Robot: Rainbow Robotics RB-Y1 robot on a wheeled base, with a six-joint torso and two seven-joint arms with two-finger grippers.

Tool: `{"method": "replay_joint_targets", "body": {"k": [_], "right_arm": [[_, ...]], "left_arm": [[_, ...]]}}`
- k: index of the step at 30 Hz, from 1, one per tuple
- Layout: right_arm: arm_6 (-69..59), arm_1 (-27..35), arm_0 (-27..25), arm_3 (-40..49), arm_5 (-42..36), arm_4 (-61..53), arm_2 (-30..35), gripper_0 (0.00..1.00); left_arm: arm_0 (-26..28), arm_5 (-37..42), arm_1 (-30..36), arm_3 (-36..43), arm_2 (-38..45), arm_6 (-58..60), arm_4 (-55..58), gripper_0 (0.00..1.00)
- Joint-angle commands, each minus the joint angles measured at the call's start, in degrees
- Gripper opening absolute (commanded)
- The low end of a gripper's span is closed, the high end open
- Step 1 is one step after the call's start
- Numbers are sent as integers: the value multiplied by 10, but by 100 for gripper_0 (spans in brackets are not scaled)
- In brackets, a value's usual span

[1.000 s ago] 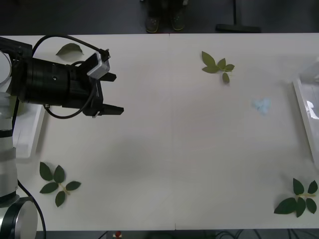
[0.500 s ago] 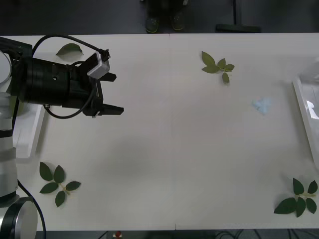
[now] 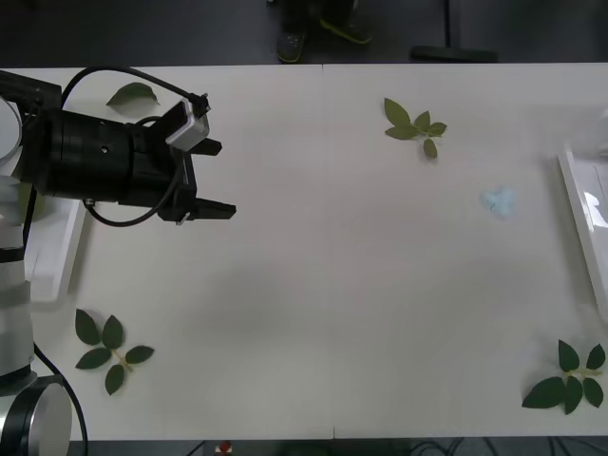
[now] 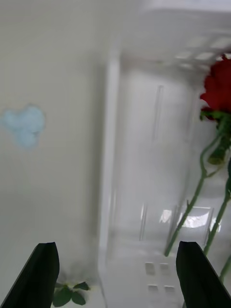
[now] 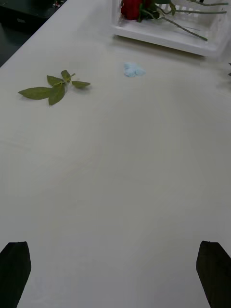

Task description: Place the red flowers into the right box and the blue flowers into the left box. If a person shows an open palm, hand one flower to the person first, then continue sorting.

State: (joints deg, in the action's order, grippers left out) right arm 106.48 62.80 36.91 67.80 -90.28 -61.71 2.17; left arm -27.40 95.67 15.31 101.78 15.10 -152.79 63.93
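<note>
Markings: no readable text on any item.
Left gripper (image 3: 211, 179): fingers apart, nothing between them; it hangs over the table (image 3: 323, 285) just beside the left box, pointing toward the far right side.
Left box (image 3: 59, 249): a white rim shows behind and below the left arm; contents cannot be determined.
Right gripper (image 4: 115, 274): fingers spread wide, nothing held; it hangs out of the front view, near the right box.
Right box (image 4: 144, 159): translucent white tray holding red flowers (image 4: 219, 91); one red head and green stems lie along the tray side off to one flank of the right gripper. In the left wrist view the tray (image 5: 163, 36) sits well ahead of the left gripper, red heads (image 5: 131, 8) inside.
Blue fragment (image 3: 498, 200): pale blue piece on the table, outside the right box, near the right gripper and well apart from the left gripper.
Leaf sprigs (image 3: 414, 124): loose on the table.
</note>
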Motion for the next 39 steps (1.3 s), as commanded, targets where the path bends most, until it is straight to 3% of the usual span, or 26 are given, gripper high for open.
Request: {"method": "replay_joint_targets", "body": {"k": [1, 9, 14, 23, 31, 39], "right_arm": [[150, 17, 12, 83, -44, -71, 18, 70], [298, 13, 11, 168, -84, -235, 35, 70], [371, -16, 3, 239, -112, -249, 35, 70], [413, -129, -92, 451, -116, -127, 20, 70], [398, -154, -102, 466, -67, -71, -47, 71], [387, -176, -103, 465, -36, -25, -50, 70]], "left_arm": [[-17, 2, 4, 11, 2, -22, 7, 100], [-17, 2, 4, 11, 2, -22, 7, 100], [-17, 2, 4, 11, 2, -22, 7, 100], [-17, 2, 4, 11, 2, -22, 7, 100], [-17, 2, 4, 11, 2, -22, 7, 100], [-17, 2, 4, 11, 2, -22, 7, 100]]}}
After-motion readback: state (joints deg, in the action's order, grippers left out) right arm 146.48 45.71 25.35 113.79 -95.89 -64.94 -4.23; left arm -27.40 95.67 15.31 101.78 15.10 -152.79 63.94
